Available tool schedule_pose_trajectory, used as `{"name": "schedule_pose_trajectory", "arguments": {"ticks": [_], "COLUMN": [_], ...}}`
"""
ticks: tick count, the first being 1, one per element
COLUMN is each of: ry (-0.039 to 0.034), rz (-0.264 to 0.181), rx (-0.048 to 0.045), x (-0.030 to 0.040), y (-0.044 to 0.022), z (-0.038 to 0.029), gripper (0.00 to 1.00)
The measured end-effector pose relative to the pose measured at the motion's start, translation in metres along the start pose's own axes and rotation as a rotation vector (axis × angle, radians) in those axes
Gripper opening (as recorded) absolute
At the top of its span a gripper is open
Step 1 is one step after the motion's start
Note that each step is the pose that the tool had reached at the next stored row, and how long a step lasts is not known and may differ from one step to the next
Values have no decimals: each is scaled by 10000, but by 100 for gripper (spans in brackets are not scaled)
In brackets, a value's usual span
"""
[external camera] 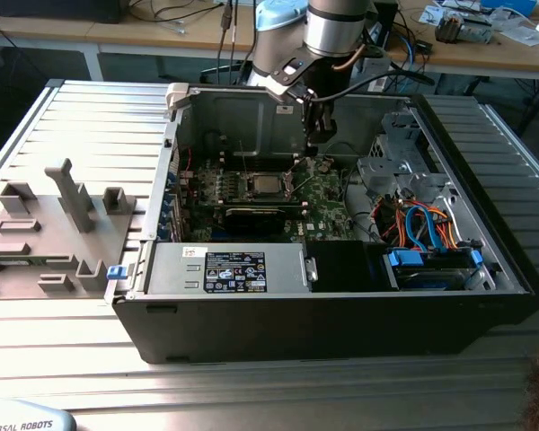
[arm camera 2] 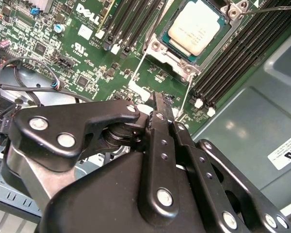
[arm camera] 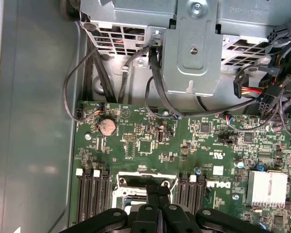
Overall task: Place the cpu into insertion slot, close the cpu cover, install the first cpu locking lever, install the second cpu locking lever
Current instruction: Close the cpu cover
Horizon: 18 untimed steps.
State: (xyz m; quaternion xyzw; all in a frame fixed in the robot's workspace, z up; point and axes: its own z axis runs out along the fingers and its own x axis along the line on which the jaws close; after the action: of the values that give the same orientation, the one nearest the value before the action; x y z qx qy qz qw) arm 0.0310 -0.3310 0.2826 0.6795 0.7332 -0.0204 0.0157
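The cpu (arm camera 2: pixel 196 29), a silvery square chip, lies flat in the insertion slot (external camera: pixel 264 186) on the green board inside the open computer case. The cpu cover (arm camera 2: pixel 170 54), a silver frame, lies down around the chip's edges. Two thin silver lever rods (arm camera 2: pixel 137 68) run from the socket's corners toward my gripper. My gripper (arm camera 2: pixel 161 99) hangs just above the board beside the socket, its black fingers pressed together and shut with nothing visible between them. In the first wrist view the gripper (arm camera: pixel 158 190) partly covers the socket. In the exterior view the gripper (external camera: pixel 316 144) is behind the socket.
Black memory slots (arm camera 2: pixel 233 53) flank the socket. A memory module sits in front of it, then the power supply (external camera: pixel 225 269). A metal drive cage (arm camera: pixel 191 53) and loose cables (arm camera: pixel 87 87) are close by. A grey fixture plate (external camera: pixel 54 224) lies at the exterior view's left.
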Motion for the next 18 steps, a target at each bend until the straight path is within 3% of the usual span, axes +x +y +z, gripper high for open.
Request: {"name": "schedule_pose_trajectory", "arguments": {"ticks": [18], "ry": [0], "rz": [-1], "rx": [0], "x": [-5], "y": [63], "z": [0], "gripper": [11]}}
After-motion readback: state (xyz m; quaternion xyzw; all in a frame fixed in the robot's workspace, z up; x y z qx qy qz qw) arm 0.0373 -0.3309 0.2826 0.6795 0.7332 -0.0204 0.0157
